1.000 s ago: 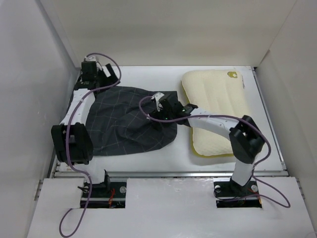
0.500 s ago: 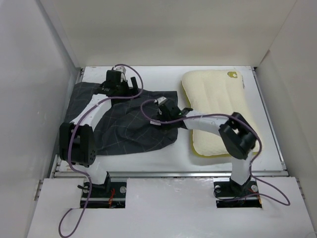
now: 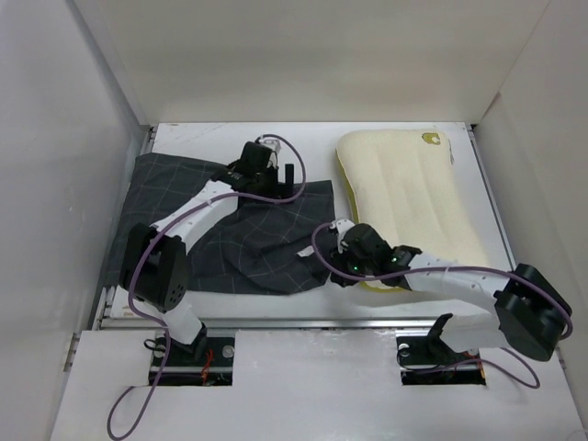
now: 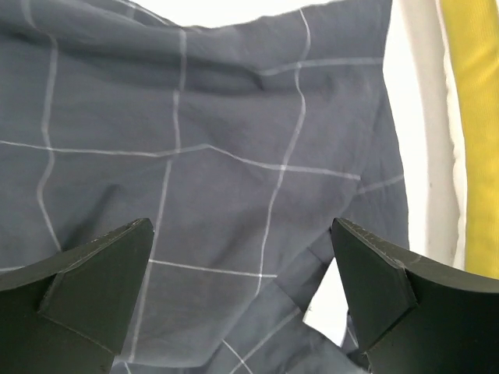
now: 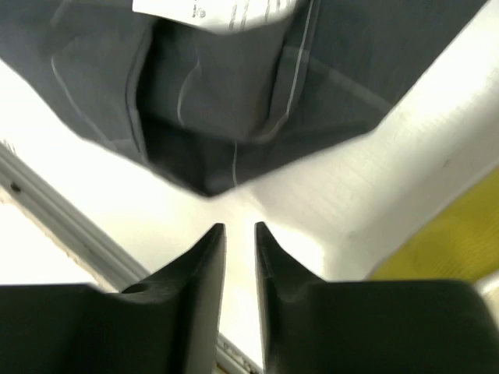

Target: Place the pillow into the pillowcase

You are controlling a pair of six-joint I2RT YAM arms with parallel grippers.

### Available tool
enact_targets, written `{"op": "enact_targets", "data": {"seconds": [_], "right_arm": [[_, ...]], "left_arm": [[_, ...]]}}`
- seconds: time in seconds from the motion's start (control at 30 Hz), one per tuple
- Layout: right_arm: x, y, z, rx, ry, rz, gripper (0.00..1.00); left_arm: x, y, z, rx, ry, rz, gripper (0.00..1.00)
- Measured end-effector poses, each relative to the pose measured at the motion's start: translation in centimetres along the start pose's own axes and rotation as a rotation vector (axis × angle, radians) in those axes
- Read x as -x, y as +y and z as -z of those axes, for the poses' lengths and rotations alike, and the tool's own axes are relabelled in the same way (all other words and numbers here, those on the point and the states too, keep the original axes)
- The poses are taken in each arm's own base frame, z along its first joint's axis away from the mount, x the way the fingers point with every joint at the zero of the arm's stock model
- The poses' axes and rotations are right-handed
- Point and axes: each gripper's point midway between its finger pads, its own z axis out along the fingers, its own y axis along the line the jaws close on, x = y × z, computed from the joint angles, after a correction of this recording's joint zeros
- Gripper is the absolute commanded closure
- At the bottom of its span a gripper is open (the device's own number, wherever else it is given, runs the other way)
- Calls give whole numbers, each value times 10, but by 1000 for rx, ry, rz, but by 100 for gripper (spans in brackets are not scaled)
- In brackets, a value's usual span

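Top external: pillowcase (image 3: pixel 265 246) beside pillow (image 3: pixel 404 184)

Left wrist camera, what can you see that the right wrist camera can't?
Only the left wrist view shows the left fingers spread wide over a broad checked stretch of cloth. Only the right wrist view shows the right fingers nearly together and the metal rail. Both show the pillowcase, the pillow and the white table.
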Motion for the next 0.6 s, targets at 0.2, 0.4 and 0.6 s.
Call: {"op": "enact_targets", "data": {"seconds": [0.2,0.4,0.6], "right_arm": [[-11,3,14,33,-4,13,36],[89,-3,77,-126,-306,13,0],[191,-52,134,-402,-511,-163,0]], "left_arm": [[-31,-22,-2,-16,60,-58,1],[-89,-25,-2,26,185,-120,0],[-113,-16,-12,124,251,-174,0]]}}
